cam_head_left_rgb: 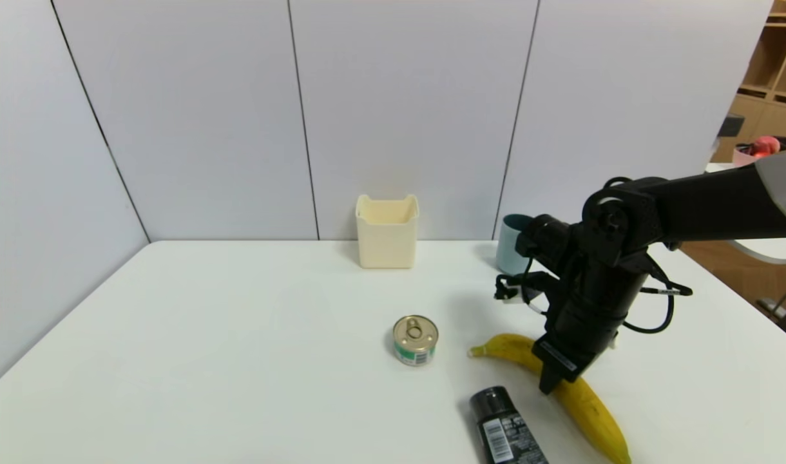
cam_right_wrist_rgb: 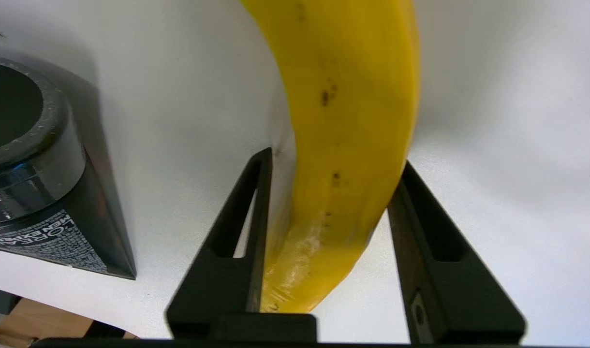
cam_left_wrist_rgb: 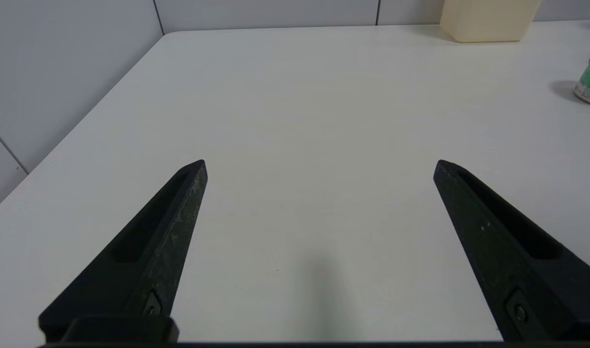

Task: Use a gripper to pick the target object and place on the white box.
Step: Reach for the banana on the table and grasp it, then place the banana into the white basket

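My right gripper (cam_right_wrist_rgb: pixel 329 169) straddles long curved yellow banana (cam_right_wrist_rgb: pixel 353 121) lying on white counter (cam_head_left_rgb: pixel 238 348), one finger touching, not yet clamped. Judgement: light, soft, bruisable; hold mid-body, gentle squeeze. Cream-white square plastic box (cam_head_left_rgb: pixel 386 232) well apart. Left gripper (cam_left_wrist_rgb: pixel 319 166) spread wide, idle.

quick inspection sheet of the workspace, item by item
surface: white table, no spills seen
job's things: banana lying on the table near its front edge; white box upright at the back
clutter: tin can, black tube, teal cup
grippers: right gripper straddles the banana, one finger touching; left gripper open over bare table
cables: black cables looped beside the right arm
surroundings: grey panel walls, wooden shelves at right
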You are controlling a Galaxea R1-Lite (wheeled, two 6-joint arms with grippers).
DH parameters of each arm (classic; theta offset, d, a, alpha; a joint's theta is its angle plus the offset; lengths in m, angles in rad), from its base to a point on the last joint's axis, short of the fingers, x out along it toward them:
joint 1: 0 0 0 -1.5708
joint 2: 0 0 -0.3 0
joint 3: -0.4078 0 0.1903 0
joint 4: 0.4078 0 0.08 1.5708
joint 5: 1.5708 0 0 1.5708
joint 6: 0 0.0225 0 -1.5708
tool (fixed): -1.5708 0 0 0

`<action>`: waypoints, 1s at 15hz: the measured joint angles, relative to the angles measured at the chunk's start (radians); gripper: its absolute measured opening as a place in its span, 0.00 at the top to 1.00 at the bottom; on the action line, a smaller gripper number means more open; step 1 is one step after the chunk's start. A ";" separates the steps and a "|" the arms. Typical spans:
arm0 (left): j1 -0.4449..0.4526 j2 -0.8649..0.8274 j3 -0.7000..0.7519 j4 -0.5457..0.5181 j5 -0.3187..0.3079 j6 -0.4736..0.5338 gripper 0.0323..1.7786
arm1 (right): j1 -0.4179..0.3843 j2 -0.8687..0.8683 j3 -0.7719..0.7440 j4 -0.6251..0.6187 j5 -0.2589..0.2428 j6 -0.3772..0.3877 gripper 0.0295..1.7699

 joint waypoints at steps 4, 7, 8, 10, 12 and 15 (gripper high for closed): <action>0.000 0.000 0.000 0.000 0.000 0.000 0.05 | 0.011 -0.021 0.006 0.003 0.002 0.002 0.75; 0.001 0.000 0.000 0.000 0.000 0.001 0.05 | 0.012 -0.062 0.003 -0.001 0.000 0.000 0.75; 0.001 0.000 0.000 0.000 0.000 0.000 0.05 | 0.011 -0.082 -0.004 -0.011 -0.001 -0.001 0.75; 0.001 0.000 0.000 0.000 -0.001 0.000 0.05 | 0.005 -0.132 -0.024 -0.044 -0.010 -0.004 0.75; 0.001 0.000 0.000 0.000 0.000 0.000 0.05 | -0.004 -0.182 -0.051 -0.075 -0.048 -0.005 0.75; 0.000 0.000 0.000 0.000 -0.001 0.000 0.05 | -0.010 -0.237 -0.083 -0.228 -0.057 -0.003 0.75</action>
